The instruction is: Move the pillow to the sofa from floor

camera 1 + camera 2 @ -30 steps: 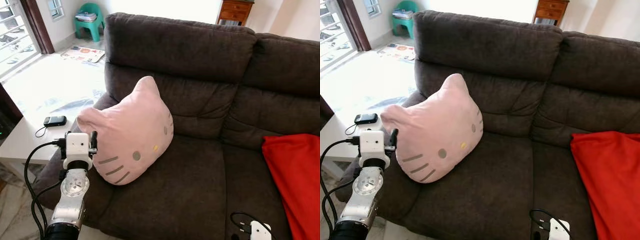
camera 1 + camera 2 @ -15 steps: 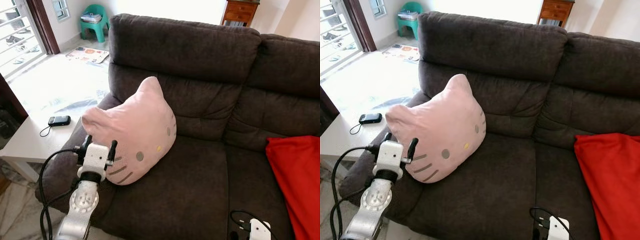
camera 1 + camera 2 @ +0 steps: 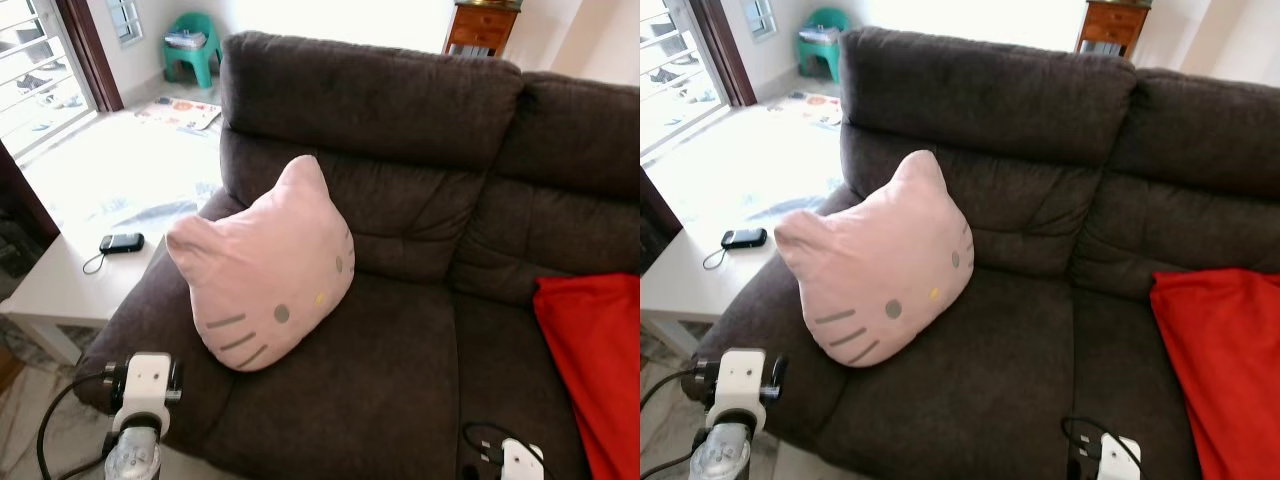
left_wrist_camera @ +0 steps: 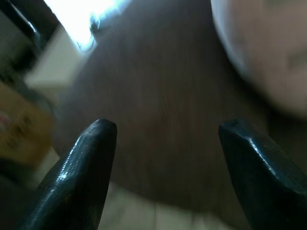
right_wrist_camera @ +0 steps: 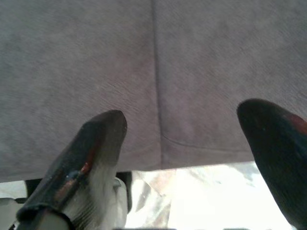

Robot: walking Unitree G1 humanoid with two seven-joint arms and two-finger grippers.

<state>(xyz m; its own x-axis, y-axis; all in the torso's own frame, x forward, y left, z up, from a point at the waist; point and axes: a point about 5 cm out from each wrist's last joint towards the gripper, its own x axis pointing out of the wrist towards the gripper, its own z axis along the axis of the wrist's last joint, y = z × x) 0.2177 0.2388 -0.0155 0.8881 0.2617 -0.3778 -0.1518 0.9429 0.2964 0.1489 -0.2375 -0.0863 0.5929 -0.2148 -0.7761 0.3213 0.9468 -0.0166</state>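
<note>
Left gripper: left gripper (image 4: pixel 165 143) has dropped back from the pillow since a second ago, when it stood right against the pillow's lower left edge; its wrist now sits low at the sofa's front left corner, well apart from the pillow, fingers (image 4: pixel 79 177) spread wide with nothing between them.

Pillow: pink cat-face pillow (image 3: pixel 265 270) stands on the left seat of the sofa (image 3: pixel 400 110), leaning back against the backrest, ears up, face turned toward the room. It looks to sit the same as in the earlier pictures, so it holds itself up without the gripper.

Meaning for task: judged from how it lies, the pillow is off the floor and on the sofa, released and steady. The placing seems done, with only the arm's retreat left.

Right gripper: right gripper (image 5: pixel 184 153) hangs low by the front edge of the seat cushion, its fingers parted and empty, idle.

Sofa: dark brown fabric, two seats with a seam between them; the pillow takes the left one.

Red cushion: red cushion (image 3: pixel 590 360) lies on the right seat, well apart from the pillow.

Side table: white side table (image 3: pixel 55 290) stands just beside the sofa's left arm, with a dark phone (image 3: pixel 121 242) and its cable on top.

Risk: slight. The pillow leans rather than lies flat, so it could tip forward if nudged.
</note>
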